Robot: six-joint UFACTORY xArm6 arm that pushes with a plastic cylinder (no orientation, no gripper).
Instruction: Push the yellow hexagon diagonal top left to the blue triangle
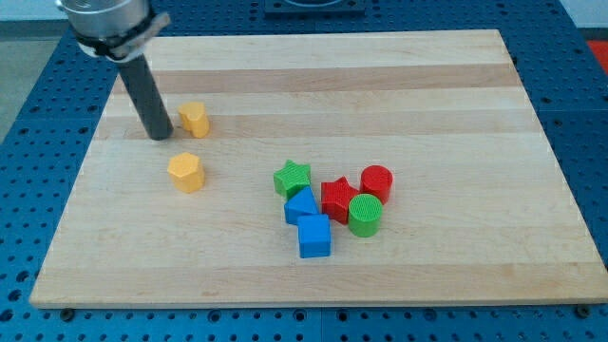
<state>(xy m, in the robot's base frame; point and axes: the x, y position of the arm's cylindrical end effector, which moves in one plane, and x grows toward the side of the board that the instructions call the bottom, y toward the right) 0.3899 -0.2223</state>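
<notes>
The yellow hexagon lies on the left part of the wooden board. The blue triangle sits in a cluster right of it and a little lower, well apart from it. My tip rests on the board above and slightly left of the hexagon, not touching it. A second yellow block, whose shape I cannot make out, sits just right of my tip with a small gap.
Around the blue triangle are a green star, a red star, a blue cube, a green cylinder and a red cylinder. The board's left edge is near my tip.
</notes>
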